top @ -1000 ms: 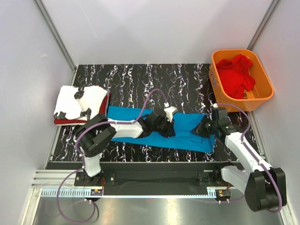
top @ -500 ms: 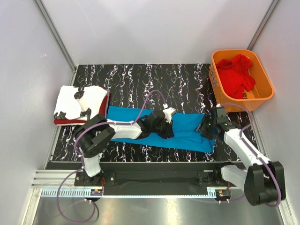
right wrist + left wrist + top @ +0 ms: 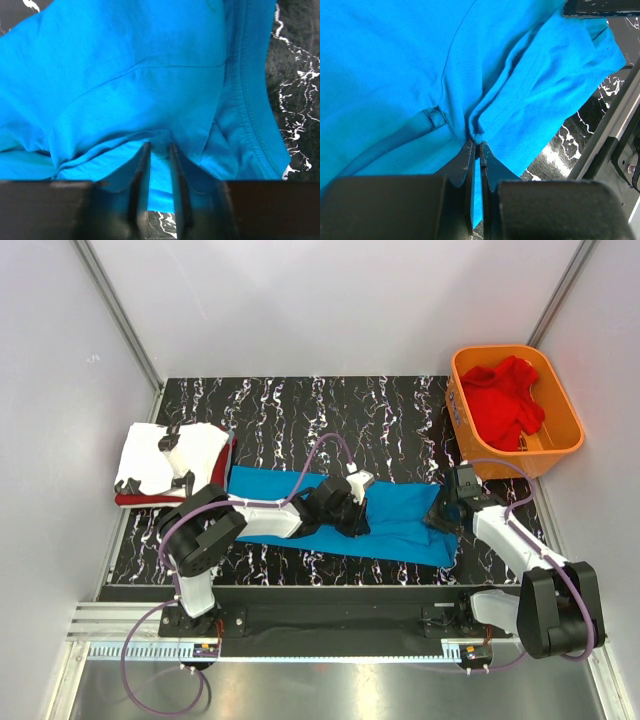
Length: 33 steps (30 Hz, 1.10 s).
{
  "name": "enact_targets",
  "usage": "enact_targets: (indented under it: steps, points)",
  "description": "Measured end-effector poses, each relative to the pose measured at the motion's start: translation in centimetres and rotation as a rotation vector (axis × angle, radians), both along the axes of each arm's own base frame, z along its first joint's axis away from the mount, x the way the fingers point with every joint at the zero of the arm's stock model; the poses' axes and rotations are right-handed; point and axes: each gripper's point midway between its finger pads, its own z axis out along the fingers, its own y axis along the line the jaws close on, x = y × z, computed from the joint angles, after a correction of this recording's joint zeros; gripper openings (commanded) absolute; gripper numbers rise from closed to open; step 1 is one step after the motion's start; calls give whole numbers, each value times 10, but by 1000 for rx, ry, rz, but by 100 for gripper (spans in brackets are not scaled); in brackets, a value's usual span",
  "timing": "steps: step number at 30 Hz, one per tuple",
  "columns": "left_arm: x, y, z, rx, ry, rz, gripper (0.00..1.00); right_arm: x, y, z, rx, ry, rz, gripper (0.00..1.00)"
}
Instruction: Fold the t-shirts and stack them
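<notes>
The blue t-shirt point(image 3: 400, 520) lies stretched across the front of the black marbled surface point(image 3: 300, 410), between both arms. The left tool point(image 3: 476, 145) is pinched tight on a bunched ridge near the shirt's middle. The right tool point(image 3: 158, 150) grips a fold at the shirt's right end, with cloth caught between its fingers. Far left, the white t-shirt point(image 3: 150, 455) sits folded atop the dark red t-shirt point(image 3: 135, 501). The bright red t-shirt point(image 3: 500, 400) lies crumpled in the orange basket point(image 3: 500, 465).
</notes>
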Motion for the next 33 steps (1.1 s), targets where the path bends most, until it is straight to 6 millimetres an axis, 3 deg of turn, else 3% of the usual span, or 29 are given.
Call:
enact_targets:
  steps: [1,2,3,15,18,19,20,25,27,30,33]
  points:
    - [0,0,0,0,0,0,3,0,1,1,6,0,5,19]
    - [0,0,0,0,0,0,4,-1,3,1,13,-1,9,5]
    - [0,0,0,0,0,0,3,-1,4,2,20,-4,17,0]
    - [0,1,12,-19,-19,-1,18,-20,20,43,143,-84,34,2]
    - [-1,2,18,-26,-26,1,22,-31,27,41,191,-67,47,7]
    - [0,2,20,-30,-30,1,28,-37,29,38,204,-49,49,10]
    - [0,2,22,-32,-36,0,31,-42,30,35,215,-30,49,17]
    - [0,7,27,-23,-44,10,35,-67,31,31,243,22,38,25]
    - [0,9,28,-17,-48,14,35,-72,31,36,249,6,34,25]
    - [0,13,31,-6,-57,18,39,-79,31,43,259,-8,36,13]
    - [2,15,32,12,-68,23,42,-86,33,45,274,4,39,12]
